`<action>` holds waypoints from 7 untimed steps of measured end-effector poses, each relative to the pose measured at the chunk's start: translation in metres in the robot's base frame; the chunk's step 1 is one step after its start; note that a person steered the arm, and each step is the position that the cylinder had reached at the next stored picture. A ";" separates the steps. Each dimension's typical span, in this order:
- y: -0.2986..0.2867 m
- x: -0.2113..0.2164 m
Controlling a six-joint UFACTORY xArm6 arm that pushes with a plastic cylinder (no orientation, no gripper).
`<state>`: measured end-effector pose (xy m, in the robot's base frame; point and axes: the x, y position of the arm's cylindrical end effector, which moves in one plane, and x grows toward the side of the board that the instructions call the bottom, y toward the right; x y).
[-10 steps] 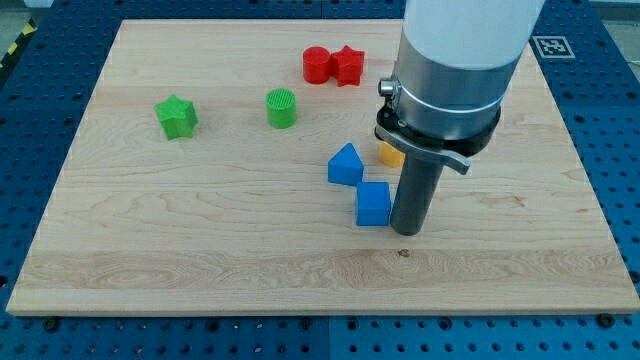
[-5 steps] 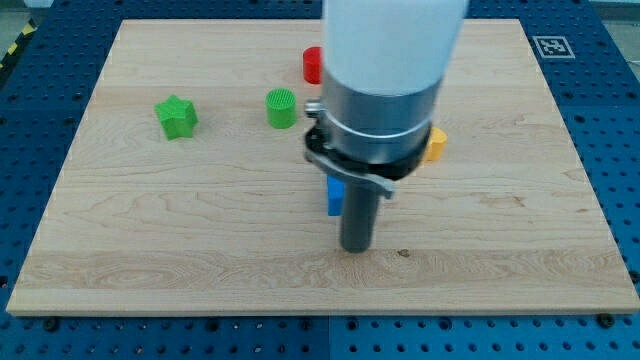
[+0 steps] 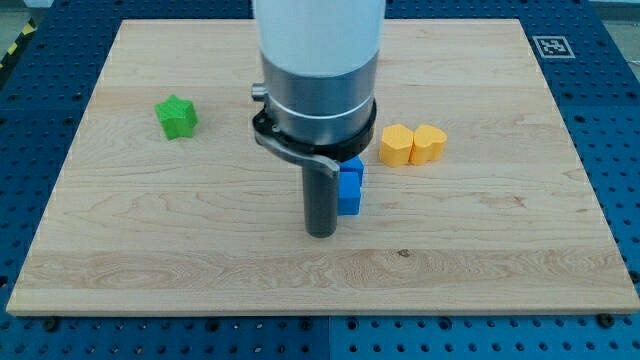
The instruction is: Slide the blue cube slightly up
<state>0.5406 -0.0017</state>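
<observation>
The blue cube (image 3: 349, 194) sits near the middle of the wooden board (image 3: 150, 230), partly hidden by my rod. My tip (image 3: 320, 233) rests on the board just left of and slightly below the cube, close to it or touching it. A second blue block (image 3: 355, 166) peeks out just above the cube, mostly hidden behind the arm.
A green star (image 3: 177, 115) lies at the upper left. Two yellow blocks (image 3: 396, 145) (image 3: 430, 143) sit side by side right of the arm. The arm's wide body hides the board's upper middle.
My tip has moved left, from the right side of the blue cube across its front to its left side. The arm now hides the red blocks and the green cylinder.
</observation>
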 end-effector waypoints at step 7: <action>0.000 -0.009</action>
